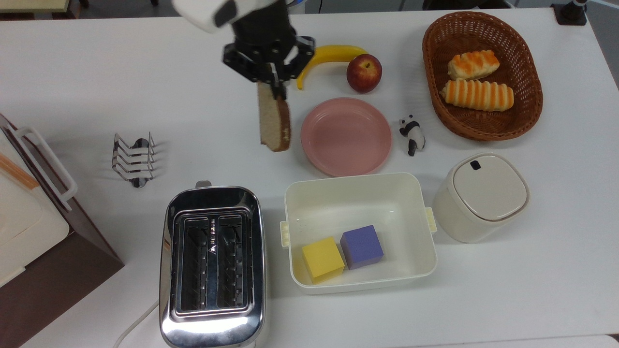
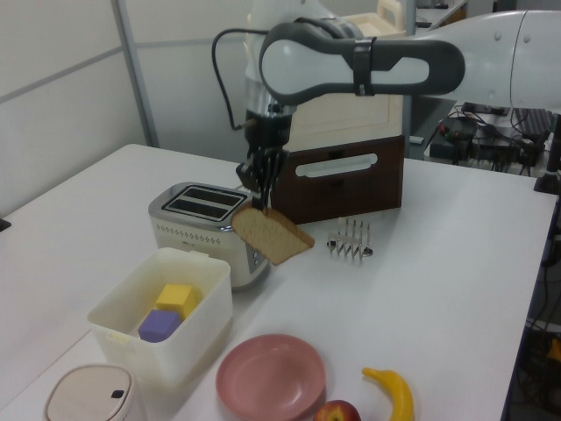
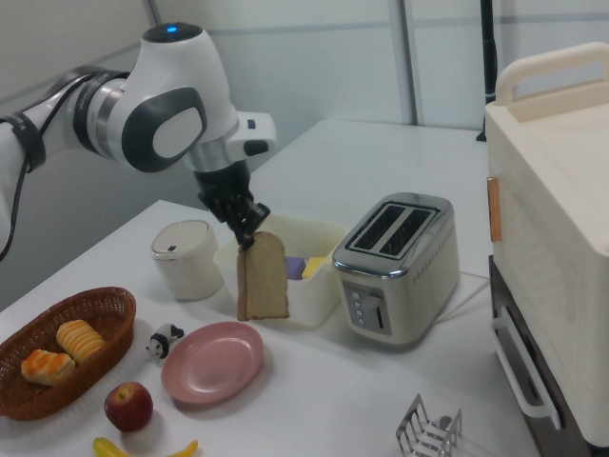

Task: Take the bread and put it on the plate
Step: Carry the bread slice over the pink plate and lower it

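Observation:
A slice of tan bread (image 1: pixel 273 122) with a brown crust hangs in the air, pinched at its top edge by my gripper (image 1: pixel 277 92), which is shut on it. The bread (image 2: pixel 273 234) hangs above the table between the toaster and the pink plate (image 1: pixel 346 136), just off the plate's rim on the top view's left. In the right view the bread (image 3: pixel 262 276) hangs upright below my gripper (image 3: pixel 249 230), above and behind the plate (image 3: pixel 212 363). In the left view the plate (image 2: pixel 272 377) lies below and in front of my gripper (image 2: pixel 261 206).
A chrome toaster (image 1: pixel 213 263) and a white tub (image 1: pixel 359 232) holding a yellow and a purple cube stand near the front. A banana (image 1: pixel 329 55), apple (image 1: pixel 363 73), panda figure (image 1: pixel 412 134), bread basket (image 1: pixel 481 75), lidded pot (image 1: pixel 479 197) and toast rack (image 1: pixel 132 157) surround the plate.

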{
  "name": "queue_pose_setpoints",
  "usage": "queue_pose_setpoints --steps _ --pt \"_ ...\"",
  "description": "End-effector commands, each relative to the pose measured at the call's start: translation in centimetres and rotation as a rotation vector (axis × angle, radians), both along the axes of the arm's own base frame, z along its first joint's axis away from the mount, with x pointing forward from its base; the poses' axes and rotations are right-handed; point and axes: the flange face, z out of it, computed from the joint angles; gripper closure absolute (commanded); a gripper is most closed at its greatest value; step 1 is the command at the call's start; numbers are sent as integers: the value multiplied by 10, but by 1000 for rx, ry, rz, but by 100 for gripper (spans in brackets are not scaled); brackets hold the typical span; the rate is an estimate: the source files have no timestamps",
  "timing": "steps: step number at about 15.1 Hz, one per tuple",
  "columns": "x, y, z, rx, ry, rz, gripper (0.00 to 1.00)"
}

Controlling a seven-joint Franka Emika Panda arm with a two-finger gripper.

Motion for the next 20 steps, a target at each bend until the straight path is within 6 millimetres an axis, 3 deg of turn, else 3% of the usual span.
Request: queue_pose_setpoints --steps 1,9,13,15,16,18,20 --pt "-11 34 -24 -1 63 72 98" --pt "-1 88 -95 -24 173 150 97" --pt "-5 116 -118 -36 211 191 93" --pt "-7 120 -125 -46 223 202 89" --pt "-9 133 -135 -55 236 222 83" --pt "-11 140 -139 -69 242 235 69" --pt "-16 151 -146 -75 258 252 37"
